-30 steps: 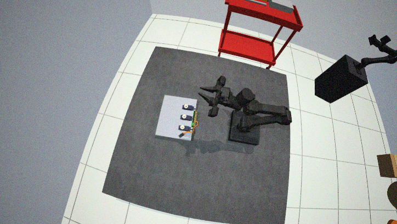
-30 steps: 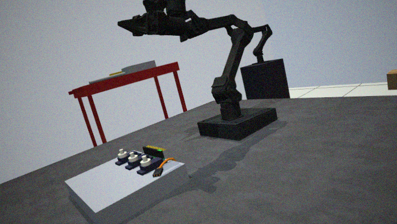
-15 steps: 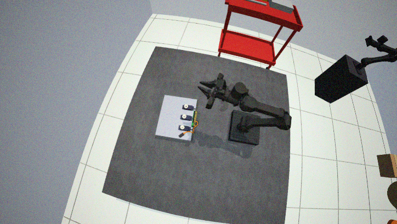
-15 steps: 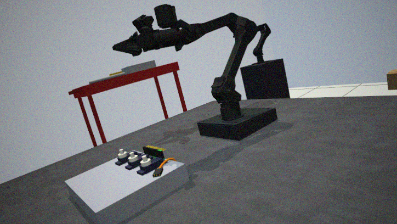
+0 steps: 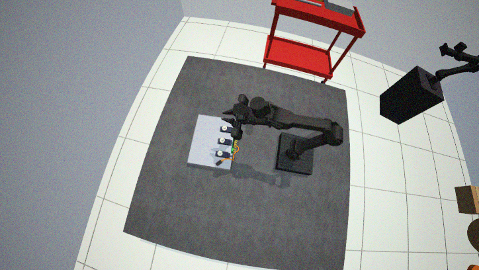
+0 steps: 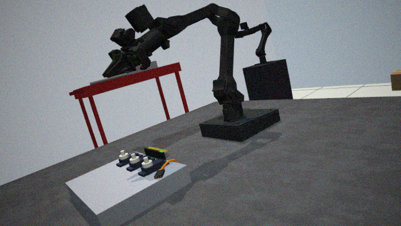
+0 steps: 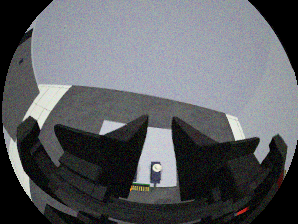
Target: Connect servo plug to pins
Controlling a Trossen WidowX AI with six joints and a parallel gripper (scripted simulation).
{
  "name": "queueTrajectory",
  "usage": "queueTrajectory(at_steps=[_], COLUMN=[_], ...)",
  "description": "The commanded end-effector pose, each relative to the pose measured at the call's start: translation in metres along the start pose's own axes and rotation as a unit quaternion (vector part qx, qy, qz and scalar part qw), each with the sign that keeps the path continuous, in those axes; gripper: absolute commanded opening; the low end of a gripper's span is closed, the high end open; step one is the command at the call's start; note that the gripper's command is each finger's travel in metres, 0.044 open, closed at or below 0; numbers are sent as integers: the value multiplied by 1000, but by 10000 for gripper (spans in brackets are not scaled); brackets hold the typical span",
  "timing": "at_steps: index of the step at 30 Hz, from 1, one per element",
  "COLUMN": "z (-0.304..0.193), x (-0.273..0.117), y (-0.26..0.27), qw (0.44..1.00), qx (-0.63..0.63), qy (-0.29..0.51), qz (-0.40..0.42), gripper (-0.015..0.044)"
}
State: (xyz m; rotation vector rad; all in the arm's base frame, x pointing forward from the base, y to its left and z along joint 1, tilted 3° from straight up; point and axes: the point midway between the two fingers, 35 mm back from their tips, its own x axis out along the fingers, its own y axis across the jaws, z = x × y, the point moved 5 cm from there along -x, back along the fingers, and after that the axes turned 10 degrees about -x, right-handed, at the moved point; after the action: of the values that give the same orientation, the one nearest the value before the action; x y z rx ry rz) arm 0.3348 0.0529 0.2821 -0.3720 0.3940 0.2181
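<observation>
My gripper is partly open and empty, high above the arm's side of the pale block. The dark plug lies on the block near a corner, at the end of the orange lead. The pale block carries three dark servos with white hubs. The yellowish pin row is along its edge on the arm's side, with a green mark. The plug's holes and the dot are too small to tell.
The servos stand in a row beside the pins. The lead loops out past the block's edge. The arm's black base stands on the dark table. A red cart is beyond it.
</observation>
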Motion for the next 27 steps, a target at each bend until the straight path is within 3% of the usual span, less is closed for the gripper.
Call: queueTrajectory(at_steps=[1,14,27], z=[-1,-19,-49], x=[17,69,103], y=[13,68,130], qw=[998,962,878], qx=[-26,-122,-224], qy=[41,192,326], qz=[34,152,269], gripper=[115,115,115])
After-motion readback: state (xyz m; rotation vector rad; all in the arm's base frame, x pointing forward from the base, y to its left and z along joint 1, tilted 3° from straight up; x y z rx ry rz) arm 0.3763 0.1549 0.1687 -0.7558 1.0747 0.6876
